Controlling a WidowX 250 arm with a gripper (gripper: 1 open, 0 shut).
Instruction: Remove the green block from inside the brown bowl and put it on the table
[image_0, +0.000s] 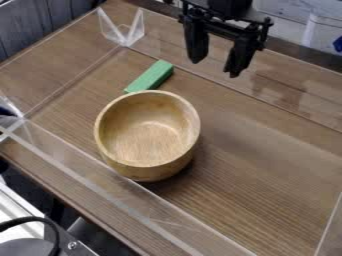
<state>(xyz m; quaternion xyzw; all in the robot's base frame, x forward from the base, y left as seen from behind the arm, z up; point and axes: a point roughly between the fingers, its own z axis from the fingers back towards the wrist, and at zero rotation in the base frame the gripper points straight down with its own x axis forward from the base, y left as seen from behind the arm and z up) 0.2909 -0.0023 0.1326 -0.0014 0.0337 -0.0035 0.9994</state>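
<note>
The green block (151, 75) lies flat on the table (267, 150), just behind the brown bowl (147, 133). It is outside the bowl, close to the rim but apart from it. The bowl stands upright and its inside shows only bare wood. My gripper (218, 56) hangs above the table at the back, to the right of the block, its two black fingers (197, 45) pointing down and spread apart with nothing between them.
Low clear plastic walls (74, 165) edge the table on the left, front and back. A clear corner bracket (124, 30) stands at the back left. Bare tabletop stretches to the right of the bowl.
</note>
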